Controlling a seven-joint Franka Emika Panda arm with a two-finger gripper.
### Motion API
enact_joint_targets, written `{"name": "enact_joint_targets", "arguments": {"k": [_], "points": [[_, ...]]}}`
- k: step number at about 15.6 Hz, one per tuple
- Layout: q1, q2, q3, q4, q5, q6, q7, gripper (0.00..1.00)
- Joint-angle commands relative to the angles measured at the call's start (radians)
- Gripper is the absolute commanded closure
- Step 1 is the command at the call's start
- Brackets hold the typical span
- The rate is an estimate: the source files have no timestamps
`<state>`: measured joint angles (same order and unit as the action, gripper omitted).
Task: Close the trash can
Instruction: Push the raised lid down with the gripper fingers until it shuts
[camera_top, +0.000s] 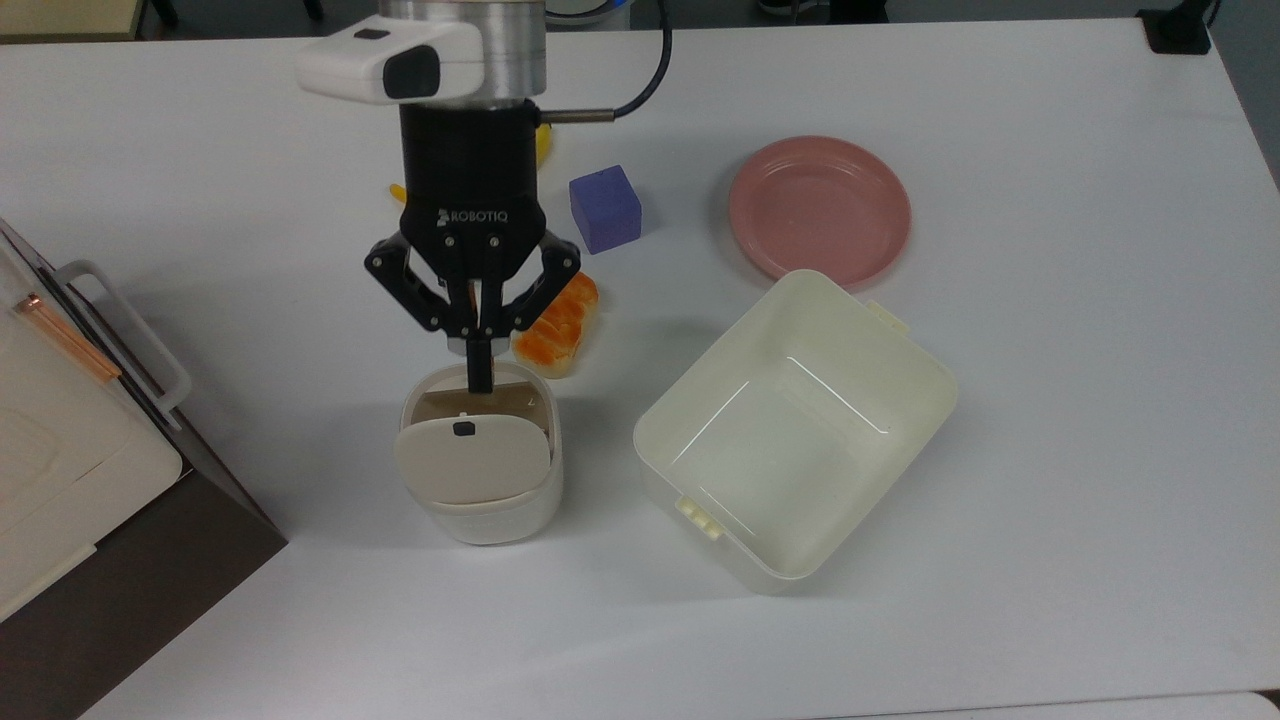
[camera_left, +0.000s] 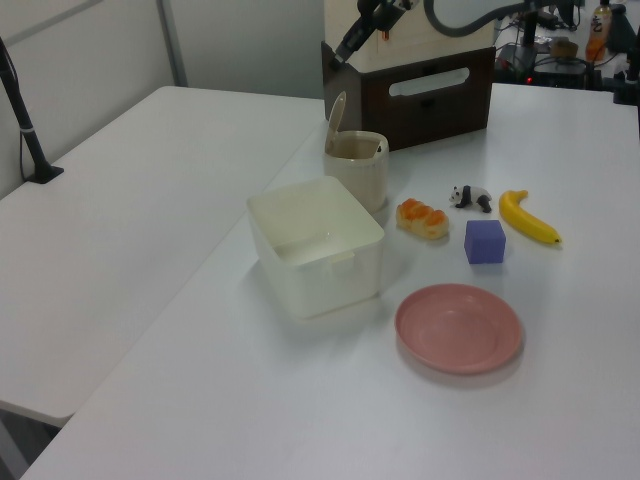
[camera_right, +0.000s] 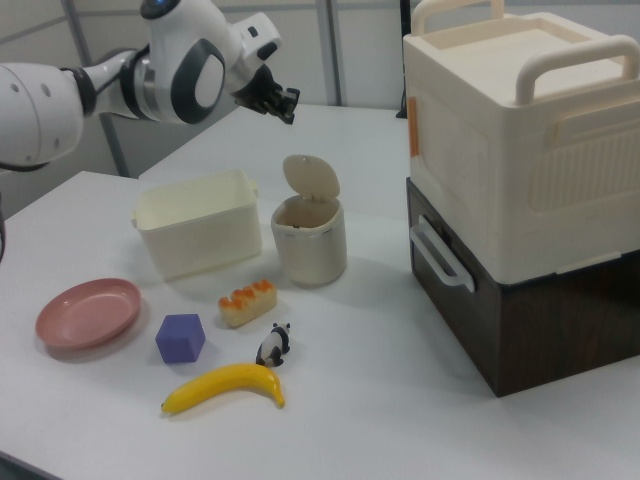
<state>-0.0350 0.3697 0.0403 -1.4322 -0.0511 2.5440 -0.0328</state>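
I have the tool (camera_top: 479, 378) hanging above the trash can (camera_top: 481, 487), its two fingers drawn together with nothing between them. In the top view the black fingertips overlap the far rim of the can's open mouth; in the right view the tool (camera_right: 283, 106) sits high in the air, well above the can (camera_right: 310, 240) and toward the right view's left of it. The black body reads "ROBOTIQ" in white letters — the only writing I can make out.

The trash can stands on the white worktop (camera_top: 1050, 420), open, its beige lid (camera_top: 472, 459) tipped up on its hinge with a small dark button near the top edge. In the right view the lid (camera_right: 311, 179) stands almost upright behind the mouth.

Just beside the can, on the top view's right, is the larger lidless cream tub (camera_top: 795, 430). A glazed bread roll (camera_top: 560, 330) lies near the can's far side, partly under the tool's linkage. A purple cube (camera_top: 604, 208) and a pink plate (camera_top: 819, 205) lie farther off — the plate nearly touching the tub's corner. From the right view I also see a banana (camera_right: 226, 388) and a small panda figure (camera_right: 273, 345) near the worktop's front edge. A cream storage crate (camera_right: 520, 130) sits on a dark brown box (camera_right: 520, 320) at the right view's right.
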Motion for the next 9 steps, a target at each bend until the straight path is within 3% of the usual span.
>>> {"name": "enact_joint_targets", "arguments": {"k": [1, 9], "points": [[-0.002, 0.061, -0.011, 0.035, 0.004, 0.099, -0.025, 1.00], [-0.020, 0.084, -0.011, 0.033, 0.004, 0.114, -0.022, 1.00]]}}
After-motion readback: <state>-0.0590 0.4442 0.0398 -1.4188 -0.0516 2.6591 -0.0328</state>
